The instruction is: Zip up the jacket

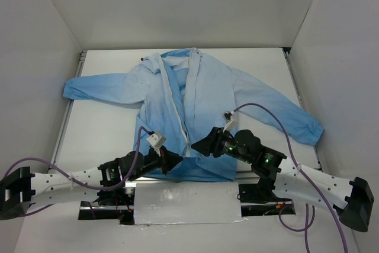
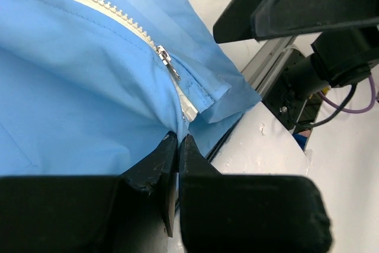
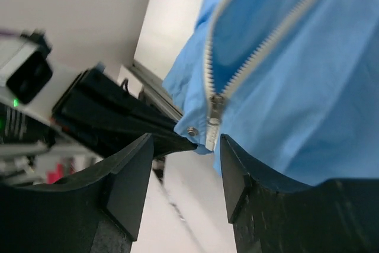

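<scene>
The jacket (image 1: 207, 105) lies flat in the middle of the worktop (image 1: 95, 140), hem (image 1: 189, 173) toward the near edge — thin, limp cloth, likely to bunch unless held taut. My left gripper (image 2: 177, 146) pinches the hem beneath the slider (image 2: 167, 62); my right gripper (image 3: 185, 146) gapes wide near it — the hem is my hold.

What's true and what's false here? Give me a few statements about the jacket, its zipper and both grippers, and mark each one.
1. The jacket lies flat with both sleeves spread. True.
2. The zipper slider sits up by the collar. False: it is near the bottom hem.
3. The right gripper is open, with the slider between its jaws. True.
4. The left gripper is wide open. False: it is pinched shut on the hem.
</scene>
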`<action>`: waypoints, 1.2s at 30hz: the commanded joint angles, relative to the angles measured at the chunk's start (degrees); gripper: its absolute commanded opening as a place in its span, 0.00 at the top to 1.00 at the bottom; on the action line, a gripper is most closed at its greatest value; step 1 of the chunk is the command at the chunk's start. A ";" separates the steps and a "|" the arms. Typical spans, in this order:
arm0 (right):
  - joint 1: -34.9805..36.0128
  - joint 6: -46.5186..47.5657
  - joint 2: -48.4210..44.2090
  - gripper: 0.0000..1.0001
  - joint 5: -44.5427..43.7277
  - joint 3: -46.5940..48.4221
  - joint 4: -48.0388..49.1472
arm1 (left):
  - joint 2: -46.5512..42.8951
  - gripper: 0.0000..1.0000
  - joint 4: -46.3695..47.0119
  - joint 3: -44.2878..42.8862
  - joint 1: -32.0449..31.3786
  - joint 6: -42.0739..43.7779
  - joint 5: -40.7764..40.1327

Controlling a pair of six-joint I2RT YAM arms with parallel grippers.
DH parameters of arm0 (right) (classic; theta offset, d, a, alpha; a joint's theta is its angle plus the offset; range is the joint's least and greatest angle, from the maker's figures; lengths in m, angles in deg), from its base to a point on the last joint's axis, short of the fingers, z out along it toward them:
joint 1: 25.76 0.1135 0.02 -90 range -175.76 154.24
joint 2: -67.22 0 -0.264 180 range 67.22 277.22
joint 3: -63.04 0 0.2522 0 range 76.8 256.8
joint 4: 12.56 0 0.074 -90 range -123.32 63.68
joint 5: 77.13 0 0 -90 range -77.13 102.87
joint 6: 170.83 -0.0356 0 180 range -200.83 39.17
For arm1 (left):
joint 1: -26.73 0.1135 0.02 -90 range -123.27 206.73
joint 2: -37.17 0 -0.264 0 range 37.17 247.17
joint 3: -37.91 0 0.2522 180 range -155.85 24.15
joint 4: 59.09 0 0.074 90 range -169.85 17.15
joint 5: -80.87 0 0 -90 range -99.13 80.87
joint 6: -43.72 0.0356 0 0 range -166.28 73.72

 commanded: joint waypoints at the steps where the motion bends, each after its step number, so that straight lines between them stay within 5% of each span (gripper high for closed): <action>1: -0.59 16.85 -0.79 0.43 7.88 -1.75 13.78 | -0.26 1.00 5.63 0.28 -0.31 1.47 3.40; 7: -0.77 31.10 4.74 0.48 17.55 0.79 14.23 | -2.37 1.00 8.28 2.13 -0.31 1.21 4.21; 14: -1.48 24.98 11.25 0.31 18.80 1.85 14.13 | -2.72 1.00 6.35 1.78 -0.31 -0.46 0.43; 19: -1.30 24.34 11.87 0.29 18.44 -1.22 17.30 | -2.46 1.00 7.83 2.13 -0.39 -0.73 1.03; 36: 1.43 31.02 13.98 0.47 5.35 2.64 10.53 | -2.20 1.00 8.80 1.16 -0.31 0.68 3.15</action>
